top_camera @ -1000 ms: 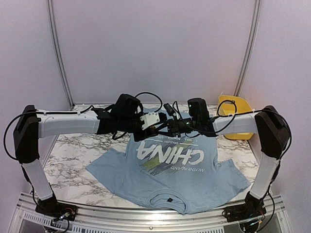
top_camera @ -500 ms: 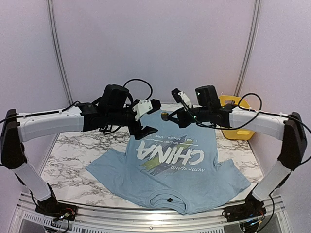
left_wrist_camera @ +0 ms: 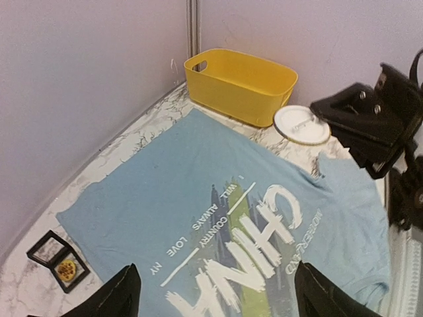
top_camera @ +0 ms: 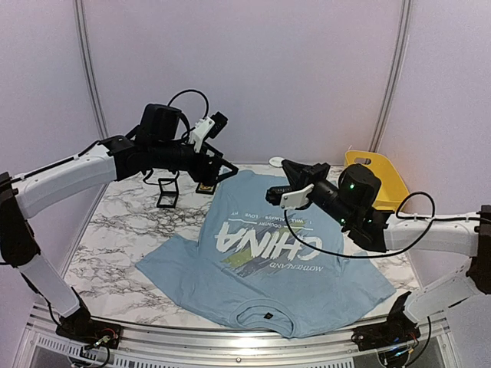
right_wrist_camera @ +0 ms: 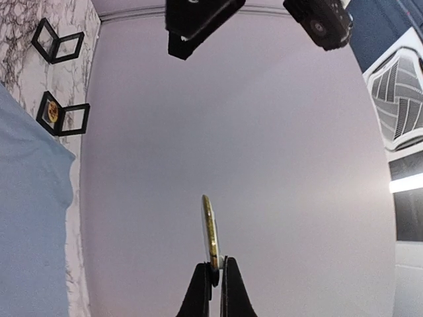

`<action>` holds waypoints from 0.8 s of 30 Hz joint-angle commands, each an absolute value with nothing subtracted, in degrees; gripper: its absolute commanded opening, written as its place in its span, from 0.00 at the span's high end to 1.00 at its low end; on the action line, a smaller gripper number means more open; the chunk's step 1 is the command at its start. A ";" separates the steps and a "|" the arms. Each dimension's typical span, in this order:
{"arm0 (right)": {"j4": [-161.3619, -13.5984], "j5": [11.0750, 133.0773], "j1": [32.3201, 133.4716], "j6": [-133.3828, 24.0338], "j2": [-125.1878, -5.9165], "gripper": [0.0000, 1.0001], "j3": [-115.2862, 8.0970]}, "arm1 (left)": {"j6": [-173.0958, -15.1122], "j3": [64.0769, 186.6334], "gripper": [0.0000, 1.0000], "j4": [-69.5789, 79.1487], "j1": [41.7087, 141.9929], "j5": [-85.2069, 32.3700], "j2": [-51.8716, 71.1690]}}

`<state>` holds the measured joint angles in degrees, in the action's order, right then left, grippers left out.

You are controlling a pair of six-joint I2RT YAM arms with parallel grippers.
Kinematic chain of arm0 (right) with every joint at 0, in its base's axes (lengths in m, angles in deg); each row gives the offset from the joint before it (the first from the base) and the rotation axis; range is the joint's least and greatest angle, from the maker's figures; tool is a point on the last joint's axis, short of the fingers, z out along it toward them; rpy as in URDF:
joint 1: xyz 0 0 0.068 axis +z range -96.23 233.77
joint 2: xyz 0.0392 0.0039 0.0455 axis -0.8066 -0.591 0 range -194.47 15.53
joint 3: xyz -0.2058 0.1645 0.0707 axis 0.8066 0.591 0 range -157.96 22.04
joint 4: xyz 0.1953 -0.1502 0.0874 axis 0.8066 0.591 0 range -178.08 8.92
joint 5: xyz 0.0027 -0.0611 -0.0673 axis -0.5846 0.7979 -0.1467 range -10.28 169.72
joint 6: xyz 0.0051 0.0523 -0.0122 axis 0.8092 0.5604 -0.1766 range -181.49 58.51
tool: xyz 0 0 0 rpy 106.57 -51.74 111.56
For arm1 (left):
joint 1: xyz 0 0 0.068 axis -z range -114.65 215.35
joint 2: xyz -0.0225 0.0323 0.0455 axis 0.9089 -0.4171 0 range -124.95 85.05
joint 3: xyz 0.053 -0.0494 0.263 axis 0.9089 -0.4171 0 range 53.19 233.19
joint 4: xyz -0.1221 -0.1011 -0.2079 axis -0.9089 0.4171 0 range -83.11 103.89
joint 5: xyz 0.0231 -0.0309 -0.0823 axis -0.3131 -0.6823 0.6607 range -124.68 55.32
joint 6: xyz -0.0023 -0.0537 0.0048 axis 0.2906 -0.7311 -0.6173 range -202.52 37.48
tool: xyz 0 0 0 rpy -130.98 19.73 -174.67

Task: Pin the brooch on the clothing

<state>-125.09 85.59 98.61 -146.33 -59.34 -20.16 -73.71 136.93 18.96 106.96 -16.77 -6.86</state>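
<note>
The clothing [top_camera: 268,264] is a light blue T-shirt with white "CHINA" lettering, spread flat on the marble table; in the left wrist view the same clothing [left_wrist_camera: 198,198] lies below. The brooch [right_wrist_camera: 209,228], a thin gold disc seen edge-on, is pinched at its lower rim by my right gripper [right_wrist_camera: 216,265], which is shut on it. That right gripper [top_camera: 287,165] hangs in the air over the shirt's far right part. My left gripper [top_camera: 216,170] is raised over the shirt's far left corner, its fingers [left_wrist_camera: 122,294] spread wide with nothing between them.
Two open black boxes [top_camera: 167,192] [top_camera: 205,186] stand on the marble by the shirt's far left corner; one box [left_wrist_camera: 58,262] holds a small gold piece. A yellow basket [left_wrist_camera: 241,82] sits beyond the shirt at the far right.
The two grippers were together above the shirt's far edge. They have parted: the left one opened and drew back to the left, the right one moved right and nearer with the brooch.
</note>
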 commanded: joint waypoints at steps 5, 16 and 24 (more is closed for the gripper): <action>-127.98 81.70 101.29 -171.41 -58.86 1.00 -25.26 | -89.92 143.34 0.19 19.68 106.52 -4.69 -7.95; -132.61 81.67 105.46 -172.17 -61.42 1.00 -25.05 | -96.21 142.61 0.34 13.45 106.65 1.88 -10.39; -131.15 78.87 105.70 -171.86 -61.95 1.00 -24.61 | -99.59 141.40 0.46 6.60 106.66 4.07 -11.20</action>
